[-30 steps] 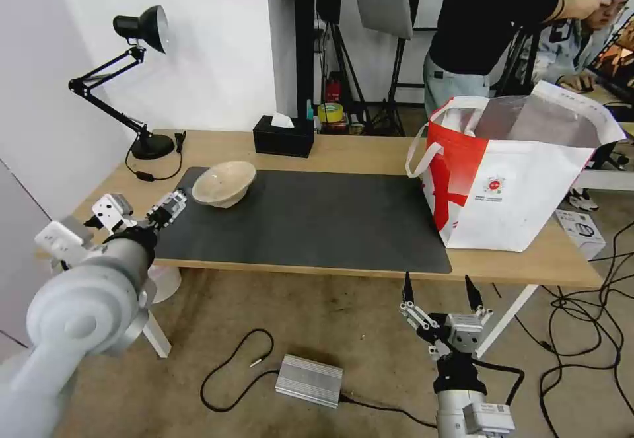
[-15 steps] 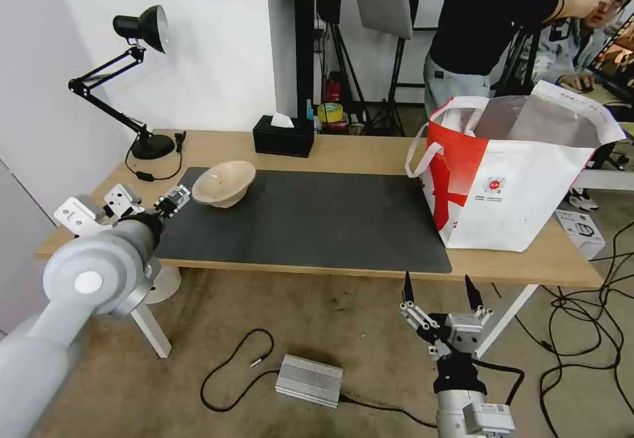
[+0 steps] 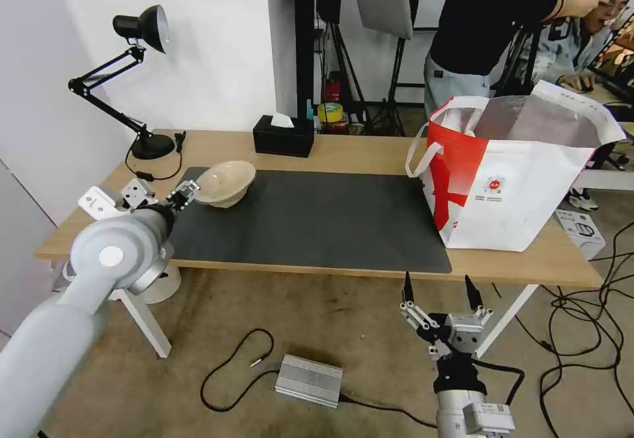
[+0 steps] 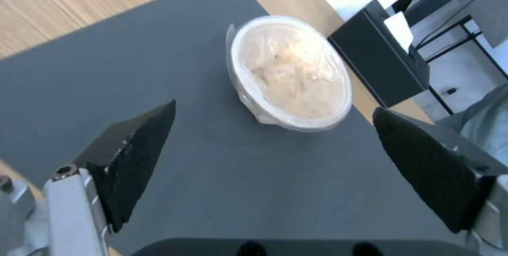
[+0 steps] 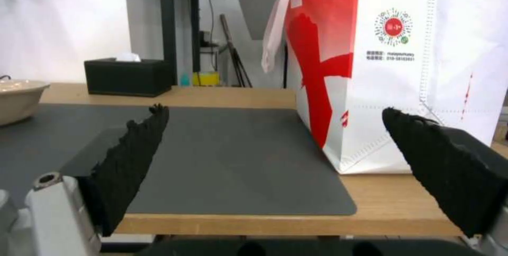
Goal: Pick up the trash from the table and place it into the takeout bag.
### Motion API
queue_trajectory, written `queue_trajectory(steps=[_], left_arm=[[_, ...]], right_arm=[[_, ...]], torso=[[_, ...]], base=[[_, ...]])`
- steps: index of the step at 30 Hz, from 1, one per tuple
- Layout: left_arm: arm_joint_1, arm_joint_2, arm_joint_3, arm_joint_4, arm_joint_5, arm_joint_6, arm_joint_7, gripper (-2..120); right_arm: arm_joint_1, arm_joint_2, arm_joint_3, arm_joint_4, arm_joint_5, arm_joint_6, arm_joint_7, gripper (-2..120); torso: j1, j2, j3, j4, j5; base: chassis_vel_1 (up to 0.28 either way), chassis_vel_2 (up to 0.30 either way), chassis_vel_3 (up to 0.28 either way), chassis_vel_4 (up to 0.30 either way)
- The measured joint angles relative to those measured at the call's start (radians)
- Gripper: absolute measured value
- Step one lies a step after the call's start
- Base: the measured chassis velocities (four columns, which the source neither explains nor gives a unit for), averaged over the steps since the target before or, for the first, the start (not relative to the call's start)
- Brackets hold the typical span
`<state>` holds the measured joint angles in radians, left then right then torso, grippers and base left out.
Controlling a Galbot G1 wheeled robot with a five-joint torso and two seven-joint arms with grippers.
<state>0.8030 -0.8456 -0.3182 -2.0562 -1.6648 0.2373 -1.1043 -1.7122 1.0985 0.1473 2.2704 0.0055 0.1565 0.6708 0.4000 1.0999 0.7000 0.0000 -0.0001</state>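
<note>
A shallow beige bowl of trash (image 3: pixel 226 182) sits at the left end of the dark grey mat (image 3: pixel 310 220) on the light-wood table (image 3: pixel 356 150). My left gripper (image 3: pixel 185 195) hovers just left of the bowl, close to its rim. In the left wrist view that gripper (image 4: pixel 274 109) is open, and the bowl (image 4: pixel 291 73) lies just beyond its fingertips. The white and red takeout bag (image 3: pixel 515 180) stands open at the table's right end. My right gripper (image 3: pixel 441 291) is parked open in front of the table's front edge, facing the bag (image 5: pixel 391 69).
A black tissue box (image 3: pixel 284 135) stands at the table's back edge, and a black desk lamp (image 3: pixel 150 144) at the back left. People stand behind the bag. Cables and a silver box (image 3: pixel 309 380) lie on the floor.
My left arm has reached forward and to the right, bringing its gripper up to the bowl's left rim. The right arm, bowl and bag have not moved.
</note>
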Motion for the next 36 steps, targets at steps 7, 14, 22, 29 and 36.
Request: queue_trajectory(steps=[7,14,22,29,36], left_arm=[[-0.035,-0.013,0.034,0.024,-0.006,0.000,-0.003,100],[-0.093,-0.041,0.080,0.066,-0.028,0.000,-0.019,100],[-0.138,-0.078,0.120,0.120,-0.027,0.000,-0.024,100],[-0.171,-0.094,0.142,0.162,-0.023,0.000,-0.024,100],[-0.195,-0.116,0.148,0.187,-0.020,0.000,-0.038,100]], right_arm=[[0.000,0.000,0.000,0.000,0.000,0.000,0.000,100],[0.000,0.000,0.000,0.000,0.000,0.000,0.000,100],[0.000,0.000,0.000,0.000,0.000,0.000,0.000,100],[0.000,0.000,0.000,0.000,0.000,0.000,0.000,100],[0.000,0.000,0.000,0.000,0.000,0.000,0.000,100]], torso=[[0.000,0.000,0.000,0.0000,0.0001],[0.000,0.000,0.000,0.0000,0.0001],[0.000,0.000,0.000,0.0000,0.0001],[0.000,0.000,0.000,-0.0001,0.0001],[0.000,0.000,0.000,0.0000,0.0001]], base=[[0.000,0.000,0.000,0.000],[0.000,0.000,0.000,0.000],[0.000,0.000,0.000,0.000],[0.000,0.000,0.000,0.000],[0.000,0.000,0.000,0.000]])
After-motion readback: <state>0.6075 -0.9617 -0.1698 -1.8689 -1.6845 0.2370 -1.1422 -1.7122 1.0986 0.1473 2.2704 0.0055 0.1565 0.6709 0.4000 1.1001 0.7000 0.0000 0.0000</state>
